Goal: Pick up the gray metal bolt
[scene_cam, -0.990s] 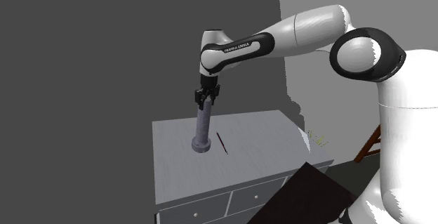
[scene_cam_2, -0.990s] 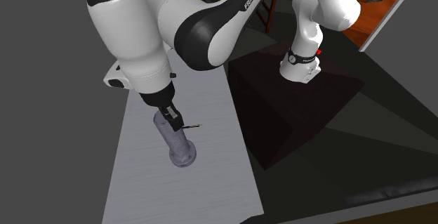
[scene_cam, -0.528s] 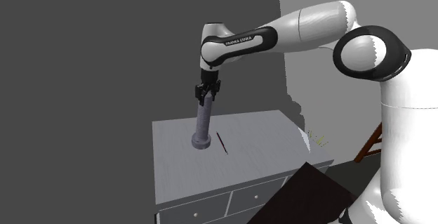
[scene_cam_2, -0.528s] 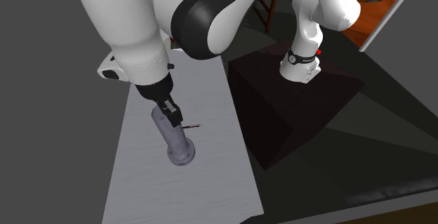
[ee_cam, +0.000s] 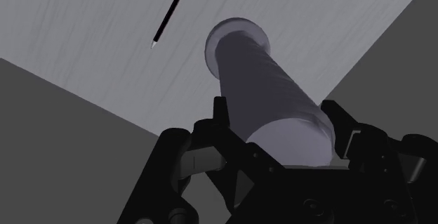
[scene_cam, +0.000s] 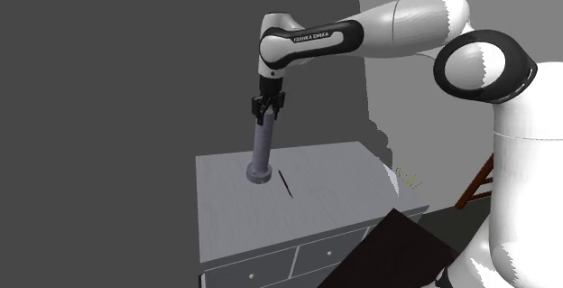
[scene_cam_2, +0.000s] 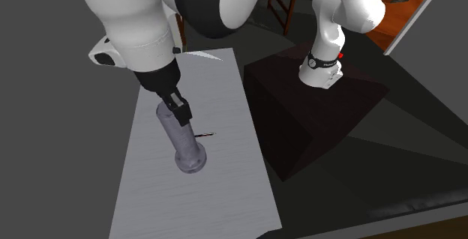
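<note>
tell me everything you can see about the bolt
The bolt is a dull grey-violet cylinder with a wider round head at its lower end. It looks like metal, with faint ridges along the shaft. It stands nearly upright, leaning slightly, head down over the grey cabinet top. The black gripper is shut on its upper end. Whether the head touches the top cannot be told. A thin dark stick lies beside it, apart.

Bolt (scene_cam: pixel 262 151) stands head-down over the far left part of the surface (scene_cam: pixel 334 173) in the shoulder view, its upper end clasped between the fingers (scene_cam_2: pixel 182 110). A pencil (scene_cam: pixel 285 184) lies on the surface just beside the bolt's head, toward that view's right. The stand (scene_cam_2: pixel 315 118) sits beside the surface, on the second exterior view's right.
</note>
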`<action>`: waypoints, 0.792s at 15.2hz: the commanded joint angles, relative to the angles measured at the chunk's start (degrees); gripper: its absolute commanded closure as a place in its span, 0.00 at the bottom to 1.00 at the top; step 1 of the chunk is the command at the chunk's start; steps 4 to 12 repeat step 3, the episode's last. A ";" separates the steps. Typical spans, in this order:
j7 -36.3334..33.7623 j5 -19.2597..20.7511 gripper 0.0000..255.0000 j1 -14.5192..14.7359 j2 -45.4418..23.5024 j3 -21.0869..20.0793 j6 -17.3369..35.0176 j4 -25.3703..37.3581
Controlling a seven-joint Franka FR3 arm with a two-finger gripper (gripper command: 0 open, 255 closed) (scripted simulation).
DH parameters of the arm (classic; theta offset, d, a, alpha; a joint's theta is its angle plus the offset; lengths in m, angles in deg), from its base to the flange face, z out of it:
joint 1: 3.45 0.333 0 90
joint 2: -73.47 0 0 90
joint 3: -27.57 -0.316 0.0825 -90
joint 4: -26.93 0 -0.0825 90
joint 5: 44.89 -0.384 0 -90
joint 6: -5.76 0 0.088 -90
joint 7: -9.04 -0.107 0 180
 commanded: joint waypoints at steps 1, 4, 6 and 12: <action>0.09 -0.05 1.00 -0.01 0.27 -0.02 -1.36 1.18; 0.10 -0.06 1.00 -0.01 0.29 -0.02 -1.47 1.27; 0.10 -0.06 1.00 -0.01 0.29 -0.02 -1.47 1.27; 0.10 -0.06 1.00 -0.01 0.29 -0.02 -1.47 1.27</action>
